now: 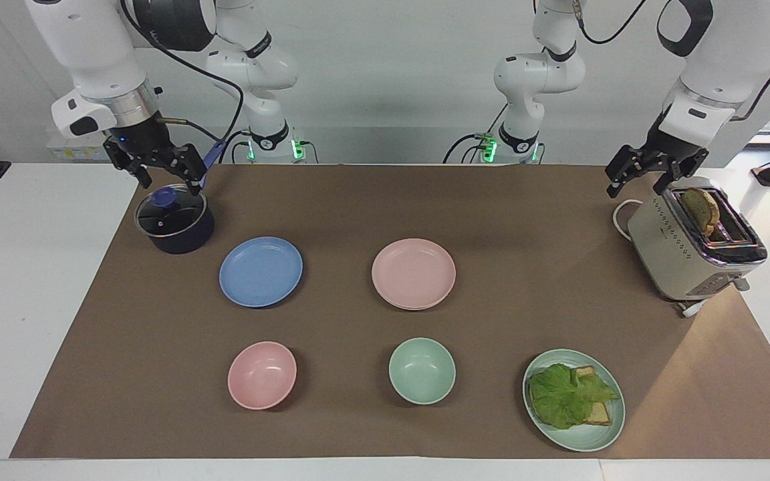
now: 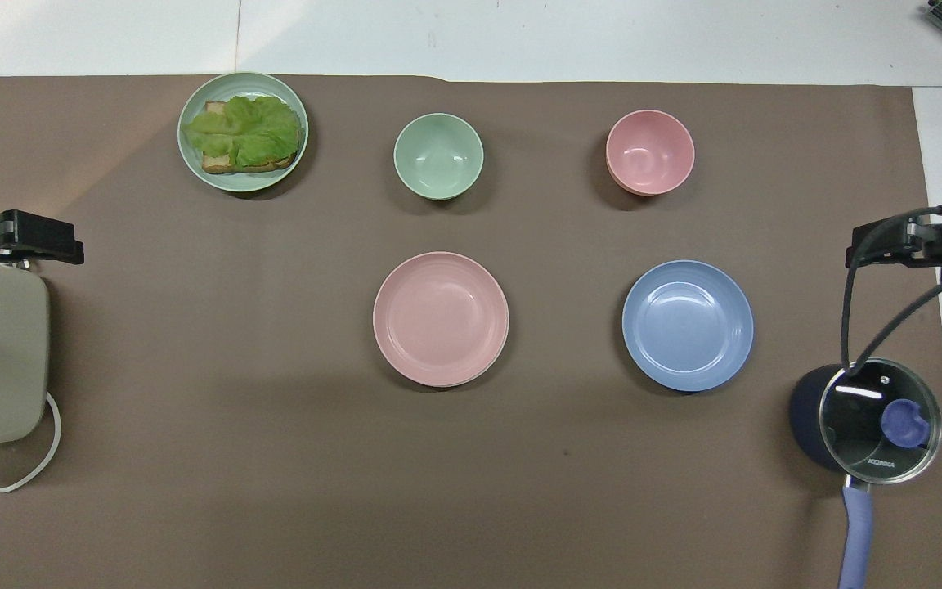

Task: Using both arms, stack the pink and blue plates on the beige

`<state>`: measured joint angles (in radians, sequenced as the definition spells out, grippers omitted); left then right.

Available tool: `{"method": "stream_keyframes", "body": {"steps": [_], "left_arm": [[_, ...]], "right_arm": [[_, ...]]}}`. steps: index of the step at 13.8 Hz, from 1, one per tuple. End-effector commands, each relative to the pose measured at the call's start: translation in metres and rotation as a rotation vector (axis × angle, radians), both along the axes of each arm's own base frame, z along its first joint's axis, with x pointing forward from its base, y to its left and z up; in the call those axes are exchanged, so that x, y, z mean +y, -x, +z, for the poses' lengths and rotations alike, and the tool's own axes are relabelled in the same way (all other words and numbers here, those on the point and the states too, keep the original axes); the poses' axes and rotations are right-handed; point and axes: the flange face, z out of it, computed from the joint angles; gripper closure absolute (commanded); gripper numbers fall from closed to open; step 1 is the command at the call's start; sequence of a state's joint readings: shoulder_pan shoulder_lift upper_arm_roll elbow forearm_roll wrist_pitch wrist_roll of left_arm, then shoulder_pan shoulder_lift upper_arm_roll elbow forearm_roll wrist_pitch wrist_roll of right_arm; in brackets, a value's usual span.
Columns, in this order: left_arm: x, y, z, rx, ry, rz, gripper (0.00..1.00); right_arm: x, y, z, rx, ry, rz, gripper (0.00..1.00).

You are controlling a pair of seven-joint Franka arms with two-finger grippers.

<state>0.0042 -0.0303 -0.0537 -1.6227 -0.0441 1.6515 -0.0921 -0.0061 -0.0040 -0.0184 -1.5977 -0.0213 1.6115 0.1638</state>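
The blue plate lies flat on the brown mat toward the right arm's end. The pink plate lies mid-table beside it. A thin second rim shows under the pink plate's edge; the beige plate is otherwise hidden. My right gripper hangs open and holds nothing, over the mat beside the lidded pot. My left gripper hangs open and holds nothing, over the mat beside the toaster. Both grippers are well away from the plates.
Farther from the robots stand a pink bowl, a mint bowl and a mint plate with lettuce on toast. The toaster holds a slice of bread; its white cord loops on the mat. The pot's handle points toward the robots.
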Motion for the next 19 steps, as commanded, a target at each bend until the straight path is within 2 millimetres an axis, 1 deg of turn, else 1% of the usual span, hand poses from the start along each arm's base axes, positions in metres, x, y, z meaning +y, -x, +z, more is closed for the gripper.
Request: {"method": "stream_keyframes", "body": {"steps": [1,2,5,11,19], "left_arm": [[0.002,0.004,0.005,0.006,-0.018,0.001,0.0],[0.009,0.003,0.005,0.006,-0.017,0.013,0.0],[0.014,0.002,0.003,0.011,-0.016,0.021,0.0],[0.02,0.005,0.006,0.008,-0.014,0.031,0.0],[0.018,0.005,0.007,0.005,-0.014,0.028,0.0]], "right_arm": [[-0.001,0.003,0.003,-0.004,-0.006,0.007,0.0],[-0.001,0.003,0.003,-0.004,-0.006,0.007,0.0],[-0.001,0.003,0.004,-0.005,-0.006,0.007,0.0],[-0.001,0.003,0.003,-0.004,-0.006,0.007,0.0],[-0.001,0.003,0.003,-0.004,-0.006,0.007,0.0]]}}
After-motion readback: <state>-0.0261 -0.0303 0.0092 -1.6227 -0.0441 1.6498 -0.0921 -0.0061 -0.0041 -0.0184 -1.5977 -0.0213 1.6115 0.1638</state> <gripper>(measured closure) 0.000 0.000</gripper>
